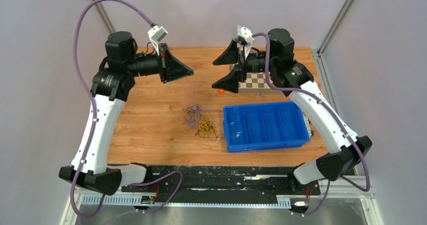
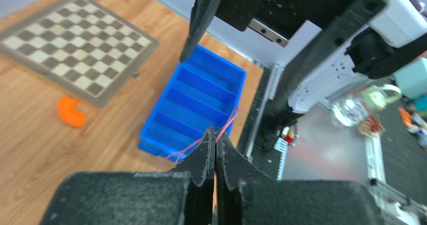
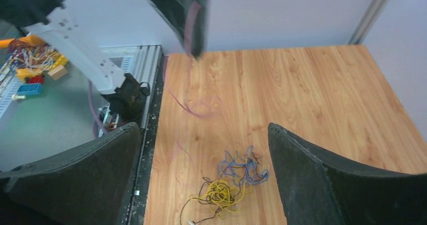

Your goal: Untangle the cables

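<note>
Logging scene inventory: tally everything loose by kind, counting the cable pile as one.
blue bin: 1
checkerboard: 1
orange piece: 1
small dark bit by the board: 1
cable pile: 1
pink cable pinched in the left gripper: 1
Total: 6

The black left gripper (image 2: 215,134) pinches a pinkish-red strand (image 2: 229,120). Under the black right gripper (image 3: 203,129) lie the cables (image 3: 229,184): a yellow clump, purple-blue loops and brown-black strands on the pale wood-grain table (image 3: 312,84). Beyond the left fingertips sit a blue bin (image 2: 201,94), an orange piece (image 2: 70,111) and a brown-and-cream chequered board (image 2: 75,44).
</note>
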Controlling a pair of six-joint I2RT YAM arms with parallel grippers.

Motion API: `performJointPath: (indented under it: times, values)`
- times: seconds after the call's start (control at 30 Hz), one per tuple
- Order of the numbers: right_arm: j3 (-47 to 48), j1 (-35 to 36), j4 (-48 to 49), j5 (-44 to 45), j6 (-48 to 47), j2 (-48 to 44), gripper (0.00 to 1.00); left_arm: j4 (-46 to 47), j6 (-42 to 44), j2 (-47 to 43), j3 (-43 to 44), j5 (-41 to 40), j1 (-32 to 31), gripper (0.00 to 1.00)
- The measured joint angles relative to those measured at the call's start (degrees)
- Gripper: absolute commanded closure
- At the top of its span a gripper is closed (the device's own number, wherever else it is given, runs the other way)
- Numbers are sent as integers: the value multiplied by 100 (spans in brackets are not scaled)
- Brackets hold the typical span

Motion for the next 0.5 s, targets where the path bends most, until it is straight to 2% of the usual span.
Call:
performJointPath:
  times: [0.23, 0.33, 0.4, 0.5]
  values:
    - [-83, 210, -208, -151, -271, -396, 5, 216, -260, 874, 433, 278, -1038, 100]
    - [-262, 234, -317, -136, -352, -479, 11, 426, -461, 1193, 682, 400, -1311, 100]
    - [-461, 269, -417, -46, -474, -564, 21, 601, -629, 1366, 802, 501, -1429, 100]
    - [-723, 310, -562, 157, -686, -664, 59, 841, -852, 1545, 953, 592, -1547, 100]
